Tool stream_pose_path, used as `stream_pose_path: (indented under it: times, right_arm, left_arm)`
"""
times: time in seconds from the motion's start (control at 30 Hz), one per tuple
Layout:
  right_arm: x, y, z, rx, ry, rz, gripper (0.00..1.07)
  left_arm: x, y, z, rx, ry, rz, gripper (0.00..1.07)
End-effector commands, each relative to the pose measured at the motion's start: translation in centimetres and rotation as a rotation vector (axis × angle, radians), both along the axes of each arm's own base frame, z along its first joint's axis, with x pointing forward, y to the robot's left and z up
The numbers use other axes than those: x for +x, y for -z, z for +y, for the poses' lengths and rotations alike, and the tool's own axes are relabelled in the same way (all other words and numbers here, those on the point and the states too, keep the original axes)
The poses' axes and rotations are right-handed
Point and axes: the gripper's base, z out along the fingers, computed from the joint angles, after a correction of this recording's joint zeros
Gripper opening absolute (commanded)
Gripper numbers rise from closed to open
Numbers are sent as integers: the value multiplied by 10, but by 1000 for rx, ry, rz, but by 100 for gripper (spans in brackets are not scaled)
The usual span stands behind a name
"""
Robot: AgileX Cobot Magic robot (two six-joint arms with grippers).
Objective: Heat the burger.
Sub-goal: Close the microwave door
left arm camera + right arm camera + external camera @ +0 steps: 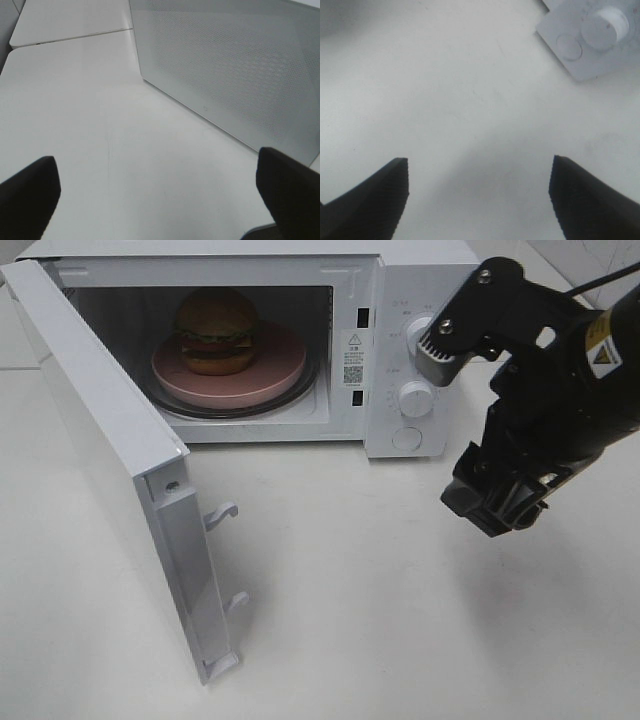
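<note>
burger (216, 330) sits on the plate (285, 372) inside the microwave (395, 350), so the left gripper (156, 167), spread empty like the right gripper (479, 165), should push the door (95, 410) squarely shut near its free edge.

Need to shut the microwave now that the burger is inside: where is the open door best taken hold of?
Take the door near its free edge, by the latch hooks, farthest from where it pivots. It is a thin upright slab, so straddle its top from above, or push its outer face from the left.
</note>
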Motion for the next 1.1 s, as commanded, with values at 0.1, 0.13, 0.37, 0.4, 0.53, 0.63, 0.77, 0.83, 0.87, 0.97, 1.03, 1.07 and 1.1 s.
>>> stream_pose_path:
  times: [0.1,0.13,0.37,0.4,0.53,0.63,0.77,0.83,0.87,0.97,1.03,1.07,1.1]
  right_arm:
    - [-17,-8,-15,-19,135,83,76]
    - [-20,-10,-18,-22,154,96,76]
    - [-38,-22,-31,-35,198,126,76]
    - [-44,-27,-36,-27,208,123,76]
    - [-54,-36,-43,-10,223,113,76]
    - [-63,-42,-49,4,234,102,76]
    - [-72,-48,-56,8,242,99,76]
    - [-83,-55,-64,23,246,84,76]
    - [-91,-60,-70,44,247,60,76]
    - [-94,-62,-73,54,247,47,76]
    - [-110,-71,-84,102,247,-7,76]
    - [-113,-72,-86,109,248,-14,76]
    - [-113,-72,-86,109,248,-14,76]
  left_arm:
    - [-2,1,0,-5,5,-13,100]
    - [-2,1,0,-5,5,-13,100]
    - [-2,1,0,-5,5,-13,100]
    - [-2,1,0,-5,5,-13,100]
    - [-2,1,0,-5,5,-13,100]
    - [-2,1,0,-5,5,-13,100]
    - [-2,1,0,-5,5,-13,100]
    - [-2,1,0,-5,5,-13,100]
    - [-2,1,0,-5,5,-13,100]
    - [-2,1,0,-5,5,-13,100]
    - [-2,1,0,-5,5,-13,100]
    - [-2,1,0,-5,5,-13,100]
    - [-2,1,0,-5,5,-13,100]
